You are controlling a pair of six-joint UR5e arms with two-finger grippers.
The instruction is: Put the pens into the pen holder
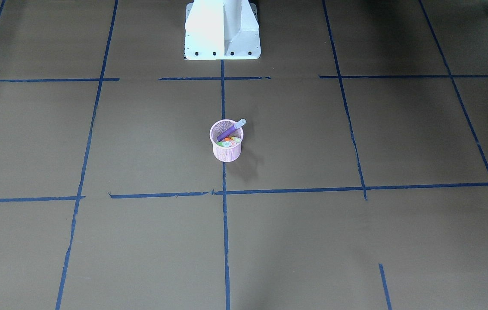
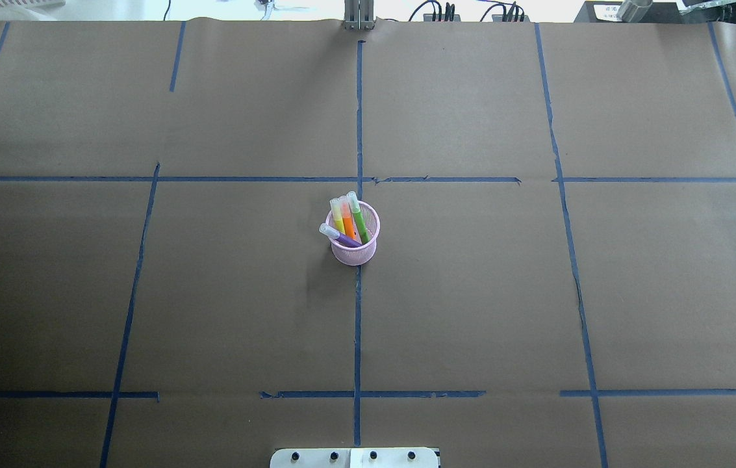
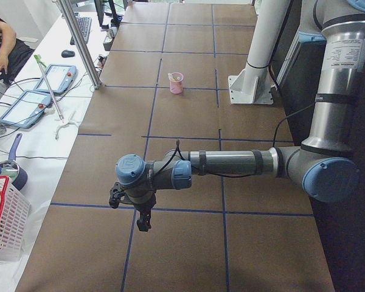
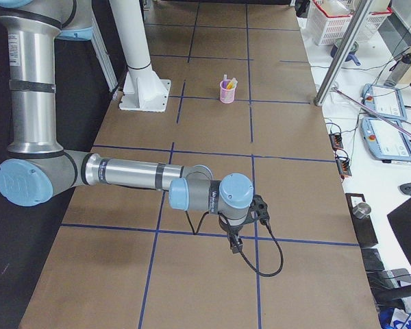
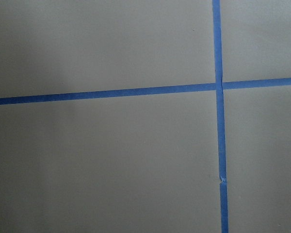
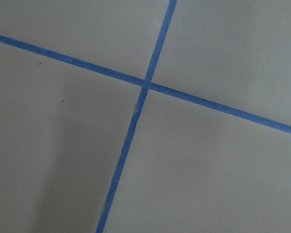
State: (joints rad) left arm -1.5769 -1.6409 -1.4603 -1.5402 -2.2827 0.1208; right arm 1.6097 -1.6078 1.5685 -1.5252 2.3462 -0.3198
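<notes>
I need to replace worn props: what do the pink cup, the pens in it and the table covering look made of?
Pen holder: likely painted wire mesh, matte pink, judging by the fine grid texture on its wall. Pens: probably plastic, with bright smooth barrels and pale translucent caps. Table covering: seemingly brown kraft paper, flat and without shine.

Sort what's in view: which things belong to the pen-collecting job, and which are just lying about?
Job: pen holder; pens, already inside it.
Lying about: blue tape lines; white robot base; tablets; white basket.
</notes>
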